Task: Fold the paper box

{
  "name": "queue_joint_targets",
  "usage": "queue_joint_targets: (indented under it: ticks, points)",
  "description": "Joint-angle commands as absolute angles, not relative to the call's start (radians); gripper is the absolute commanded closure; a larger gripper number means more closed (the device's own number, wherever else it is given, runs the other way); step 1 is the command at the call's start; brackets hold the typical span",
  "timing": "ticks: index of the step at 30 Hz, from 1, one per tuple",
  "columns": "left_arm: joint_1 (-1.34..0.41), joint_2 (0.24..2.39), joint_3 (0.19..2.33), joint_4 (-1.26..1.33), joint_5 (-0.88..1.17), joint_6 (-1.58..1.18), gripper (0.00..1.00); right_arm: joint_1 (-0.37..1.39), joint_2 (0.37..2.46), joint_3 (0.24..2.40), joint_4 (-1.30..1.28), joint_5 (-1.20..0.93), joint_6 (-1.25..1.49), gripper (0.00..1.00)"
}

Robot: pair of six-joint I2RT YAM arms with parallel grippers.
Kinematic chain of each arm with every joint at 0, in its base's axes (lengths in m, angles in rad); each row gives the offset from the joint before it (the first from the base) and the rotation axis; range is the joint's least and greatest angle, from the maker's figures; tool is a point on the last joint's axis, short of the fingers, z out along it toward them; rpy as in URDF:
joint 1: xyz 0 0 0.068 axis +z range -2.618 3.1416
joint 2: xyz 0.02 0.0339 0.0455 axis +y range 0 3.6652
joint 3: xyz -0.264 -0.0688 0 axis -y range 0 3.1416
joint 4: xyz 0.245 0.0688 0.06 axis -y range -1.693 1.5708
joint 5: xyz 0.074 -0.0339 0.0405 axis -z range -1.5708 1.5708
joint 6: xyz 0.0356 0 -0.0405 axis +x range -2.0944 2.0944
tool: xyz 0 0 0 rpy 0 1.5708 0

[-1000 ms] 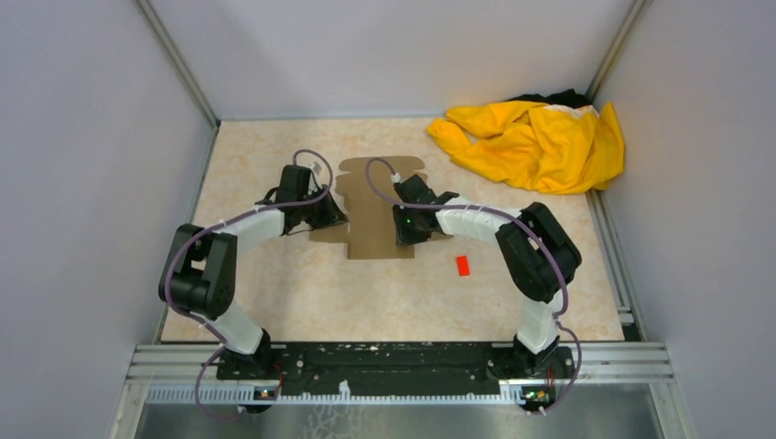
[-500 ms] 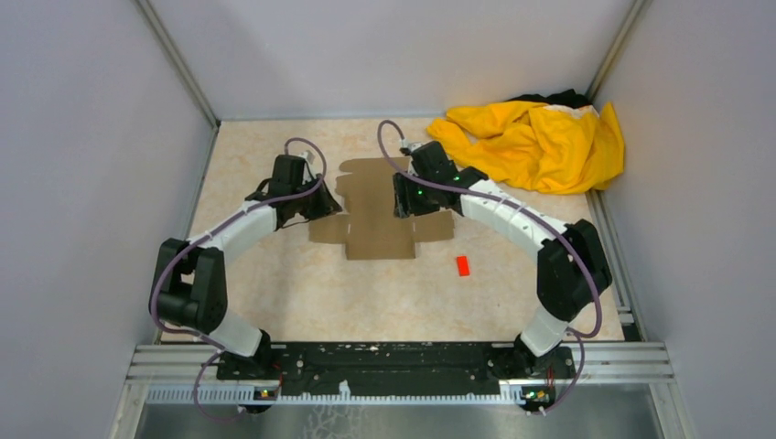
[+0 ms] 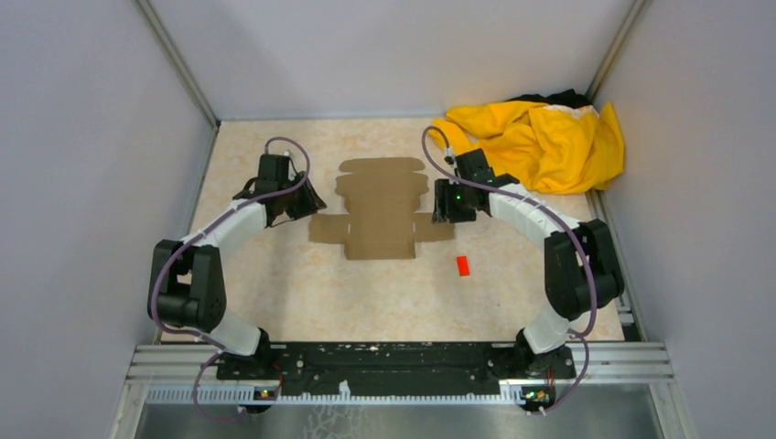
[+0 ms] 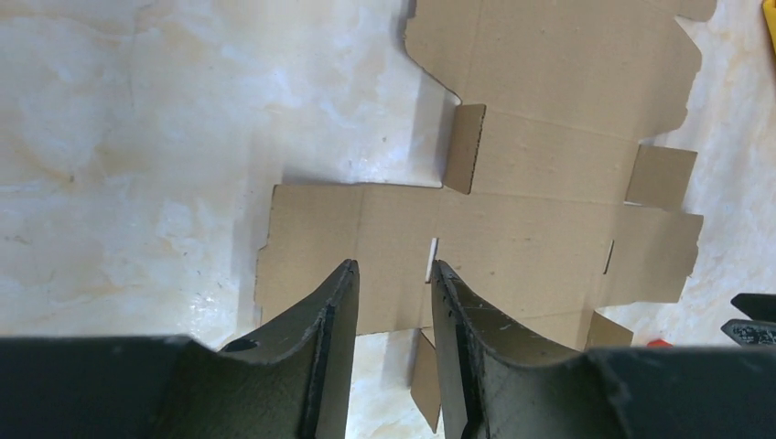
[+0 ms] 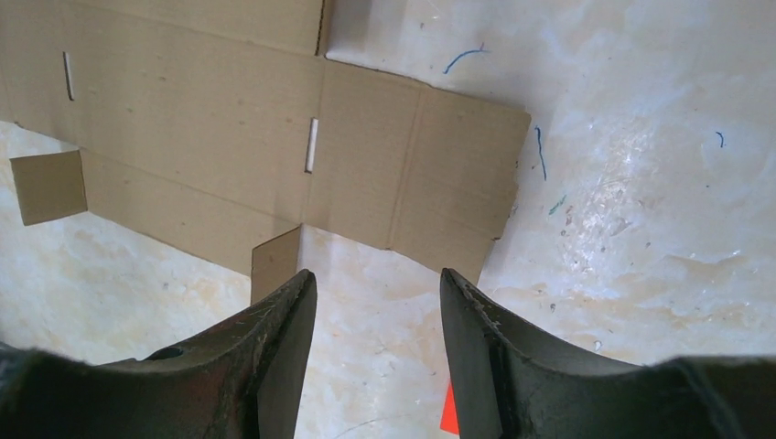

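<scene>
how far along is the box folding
Barely started: the paper box lies as a flat sheet, only a few small tabs creased upward. Nothing is in hand; the left claw and right claw are open and empty at its sides. All wall folding remains.

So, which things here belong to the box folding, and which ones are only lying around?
For the job:
- paper box, still a flat brown cardboard sheet
- left gripper and right gripper, both open, holding nothing

Lying about:
- yellow cloth, crumpled in the far right corner
- red block, small, beside the sheet, not touching it
</scene>
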State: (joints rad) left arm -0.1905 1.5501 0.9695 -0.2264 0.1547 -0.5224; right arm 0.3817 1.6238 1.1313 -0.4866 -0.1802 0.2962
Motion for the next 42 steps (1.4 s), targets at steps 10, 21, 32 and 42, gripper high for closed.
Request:
queue_joint_targets:
  ticks: [10, 21, 32, 42]
  points:
    - [-0.131, 1.577, 0.894, -0.178, 0.134, -0.532, 0.55, 0.232, 1.585, 1.001, -0.282, -0.367, 0.302, 0.46]
    - [-0.13, 1.578, 0.829, -0.113, 0.176, -0.55, 0.55, 0.215, 1.622, 0.973, -0.25, -0.375, 0.308, 0.45]
    - [-0.13, 1.583, 0.809, -0.103, 0.181, -0.557, 0.54, 0.206, 1.672, 0.977, -0.24, -0.383, 0.317, 0.45]
    - [-0.13, 1.502, 0.797, -0.129, 0.138, -0.559, 0.54, 0.206, 1.686, 0.978, -0.235, -0.373, 0.317, 0.45]
